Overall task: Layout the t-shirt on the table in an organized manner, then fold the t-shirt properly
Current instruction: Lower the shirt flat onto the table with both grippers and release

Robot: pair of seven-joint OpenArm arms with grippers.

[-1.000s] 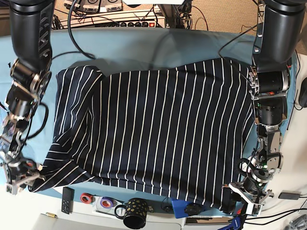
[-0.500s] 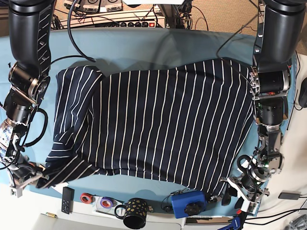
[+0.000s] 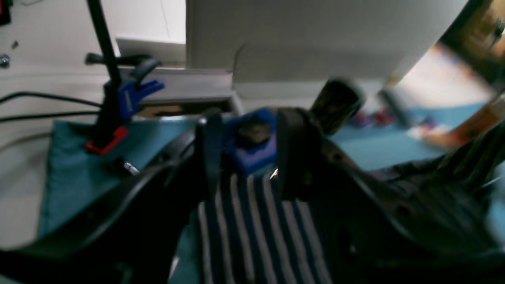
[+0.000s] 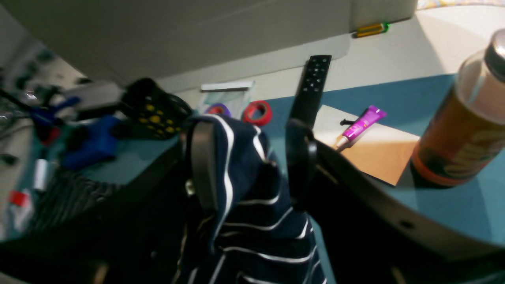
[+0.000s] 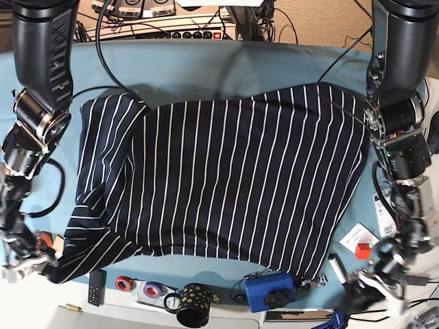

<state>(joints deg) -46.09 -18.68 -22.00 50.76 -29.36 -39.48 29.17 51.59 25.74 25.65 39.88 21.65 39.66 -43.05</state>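
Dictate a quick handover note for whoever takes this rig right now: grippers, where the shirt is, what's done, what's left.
Right gripper: part open around a bunched corner of the dark navy white-striped cloth t-shirt.
Left gripper: jaws apart, apparently holding nothing, just off the shirt's other corner; the view is blurred.
Shirt: spread mostly flat on the teal-blue cloth-covered table, rumpled on the right gripper's side.
Done: rough layout.
Left: smooth that rumpled side, then all the folds.

The left wrist view is smeared: the blue block-shaped tool (image 3: pixel 252 140) (beyond the dark gripper) has no readable detail.
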